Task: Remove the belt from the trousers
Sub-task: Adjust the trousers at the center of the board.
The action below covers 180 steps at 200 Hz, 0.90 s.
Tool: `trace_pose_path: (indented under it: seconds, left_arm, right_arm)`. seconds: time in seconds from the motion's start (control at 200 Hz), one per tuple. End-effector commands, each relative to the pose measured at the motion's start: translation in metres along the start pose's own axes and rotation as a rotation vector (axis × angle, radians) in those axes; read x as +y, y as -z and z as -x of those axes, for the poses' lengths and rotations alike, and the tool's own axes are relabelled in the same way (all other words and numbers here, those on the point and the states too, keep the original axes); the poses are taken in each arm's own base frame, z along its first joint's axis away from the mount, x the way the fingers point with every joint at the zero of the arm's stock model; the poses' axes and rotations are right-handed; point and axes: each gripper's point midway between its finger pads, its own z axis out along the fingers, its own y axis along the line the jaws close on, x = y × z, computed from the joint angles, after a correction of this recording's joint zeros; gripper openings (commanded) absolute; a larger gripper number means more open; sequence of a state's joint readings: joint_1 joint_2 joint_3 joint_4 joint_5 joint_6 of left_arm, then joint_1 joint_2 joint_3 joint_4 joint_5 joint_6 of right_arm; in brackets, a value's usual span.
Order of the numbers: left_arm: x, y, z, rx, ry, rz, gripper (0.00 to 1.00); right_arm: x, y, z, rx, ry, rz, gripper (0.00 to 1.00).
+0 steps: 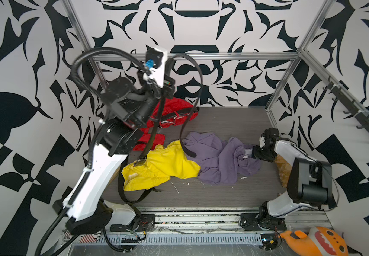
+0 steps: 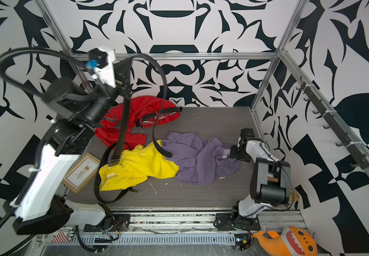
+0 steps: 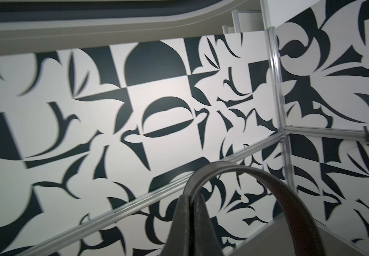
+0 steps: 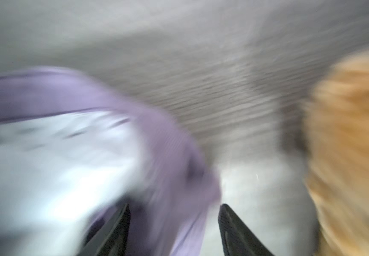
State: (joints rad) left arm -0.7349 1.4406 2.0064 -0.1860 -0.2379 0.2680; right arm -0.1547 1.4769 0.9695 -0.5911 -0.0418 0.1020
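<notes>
- Black leather belt is being held high above the grey wood-grain surface by fully closed left jaws; its metal buckle is hanging at the yellow trousers, tip at the crumpled purple garment.
- Right jaws are being seen apart at the purple cloth; grip cannot be told, view blurred.
- Risk: unpinned trousers being dragged up; strap slipping out.
- Writing: only "GUR…" being made out on a striped packet.
</notes>
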Motion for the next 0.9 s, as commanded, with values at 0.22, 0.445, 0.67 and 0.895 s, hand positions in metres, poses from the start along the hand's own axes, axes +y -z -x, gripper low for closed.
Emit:
trace_pose_path:
  seconds: [0.22, 0.445, 0.67, 0.895]
  left_arm:
    - [-0.065, -0.039, 0.016, -0.121, 0.27, -0.209, 0.0]
    - [-0.085, -0.061, 0.038, -0.179, 0.336, -0.295, 0.0]
    - [-0.122, -0.077, 0.059, -0.269, 0.347, -0.4, 0.0]
    - [-0.16, -0.102, -0.074, 0.026, 0.471, -0.357, 0.0]
  right_arm:
    - [0.071, 0.089, -0.004, -0.143, 0.061, 0.226, 0.71]
    - [0.075, 0.108, -0.006, -0.175, 0.065, 0.262, 0.7]
    - [0.074, 0.121, -0.004, -0.22, 0.046, 0.263, 0.7]
    - [0.064, 0.138, -0.008, -0.263, 0.055, 0.223, 0.7]
